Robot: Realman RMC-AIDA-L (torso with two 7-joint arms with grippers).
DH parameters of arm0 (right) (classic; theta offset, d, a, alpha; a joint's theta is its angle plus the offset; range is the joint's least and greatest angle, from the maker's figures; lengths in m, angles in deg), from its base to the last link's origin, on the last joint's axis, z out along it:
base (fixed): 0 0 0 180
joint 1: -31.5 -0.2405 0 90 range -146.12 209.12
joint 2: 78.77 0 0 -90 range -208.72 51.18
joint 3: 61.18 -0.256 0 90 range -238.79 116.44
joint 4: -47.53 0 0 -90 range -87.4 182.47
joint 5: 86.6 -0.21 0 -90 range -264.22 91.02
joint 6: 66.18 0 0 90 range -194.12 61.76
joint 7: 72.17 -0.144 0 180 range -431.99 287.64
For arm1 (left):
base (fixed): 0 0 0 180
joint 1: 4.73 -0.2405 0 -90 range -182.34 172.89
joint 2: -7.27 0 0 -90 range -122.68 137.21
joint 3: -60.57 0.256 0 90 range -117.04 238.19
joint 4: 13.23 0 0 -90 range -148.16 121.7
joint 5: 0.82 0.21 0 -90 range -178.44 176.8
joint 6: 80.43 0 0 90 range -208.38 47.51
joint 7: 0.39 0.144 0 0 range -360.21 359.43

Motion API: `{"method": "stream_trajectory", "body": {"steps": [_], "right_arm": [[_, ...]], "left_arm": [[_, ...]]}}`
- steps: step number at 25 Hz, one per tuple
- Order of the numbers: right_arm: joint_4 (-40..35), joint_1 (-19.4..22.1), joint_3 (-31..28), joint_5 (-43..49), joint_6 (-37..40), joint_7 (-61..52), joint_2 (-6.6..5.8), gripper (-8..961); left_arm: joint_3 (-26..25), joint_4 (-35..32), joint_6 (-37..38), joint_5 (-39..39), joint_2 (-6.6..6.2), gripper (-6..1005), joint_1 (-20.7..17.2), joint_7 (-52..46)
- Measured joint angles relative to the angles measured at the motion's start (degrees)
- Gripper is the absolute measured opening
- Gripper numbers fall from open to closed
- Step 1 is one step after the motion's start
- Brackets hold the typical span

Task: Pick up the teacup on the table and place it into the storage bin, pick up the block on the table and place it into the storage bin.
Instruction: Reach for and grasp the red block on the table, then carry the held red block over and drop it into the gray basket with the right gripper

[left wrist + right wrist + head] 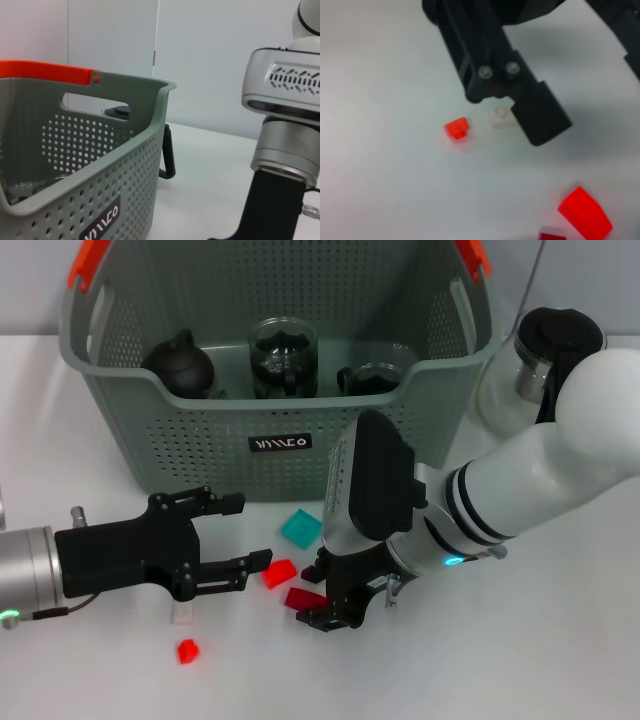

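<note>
A white, smooth tabletop (520, 660) carries a large grey-green storage bin (200, 440) of perforated plastic, with orange-red handles and a small black label on its front wall. Inside the bin stand three dark vessels: a round black teapot (180, 365), a clear glass pitcher (283, 358) and a low glass teacup (378, 372). Just outside the bin's right wall sits a glass jar with a black lid (545, 355).

In front of the bin, small plastic blocks lie scattered. A teal block (300, 529) lies nearest the bin. A bright red wedge-shaped block (278, 573) lies just beside the tip of the left gripper. A dark red block (304, 598) touches or nearly touches the right gripper. A small red studded block (187, 650) sits closer to the front edge. Right beside it, a pale white studded block (501, 117) lies under the left gripper.

The left gripper (245, 532), black and angular, reaches in from the left, its fingers spread wide above the tabletop. The right gripper (330, 612), on a glossy white arm, points down at the dark red block; its fingers are wide apart.
</note>
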Motion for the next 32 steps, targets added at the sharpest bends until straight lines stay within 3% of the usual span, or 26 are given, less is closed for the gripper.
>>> {"method": "stream_trajectory", "body": {"steps": [3,11,15,16,21,26,29,32], "right_arm": [[1.15,-0.63,0.86,-0.65,-0.72,-0.16,0.19,658],[0.13,-0.28,0.74,-1.09,0.4,-0.41,-0.28,342],[-4.49,2.67,-1.39,-0.44,4.07,-0.62,-0.96,197],[-6.43,4.13,-2.76,0.34,5.95,-0.62,-1.12,199],[-17.3,11.98,-14.52,6.34,19.0,-0.66,-1.5,207],[-33.79,17.86,-29.24,8.86,40.22,-2.91,-1.4,215],[-44.76,18.03,-39.17,5.29,47.06,-7.76,-0.95,219],[-49.65,13.91,-47.95,-0.32,47.14,-13.03,-1.49,224]], "left_arm": [[-0.08,0.0,-0.02,0.0,-0.03,693,0.0,0.0],[-0.69,-0.03,-0.03,0.0,-0.13,692,0.09,0.0],[-0.7,-0.22,0.02,0.0,-0.15,691,0.04,-0.11],[-0.83,-0.24,0.06,0.01,-0.15,691,0.03,-0.13],[-2.58,-0.34,0.62,0.27,-0.2,691,-0.12,-0.02],[-3.02,-0.46,0.77,0.05,-0.24,690,-0.5,0.0],[-3.03,-0.46,0.78,0.03,-0.24,689,-0.5,0.0],[-3.07,-0.47,0.72,0.01,-0.25,689,-0.36,0.0]]}}
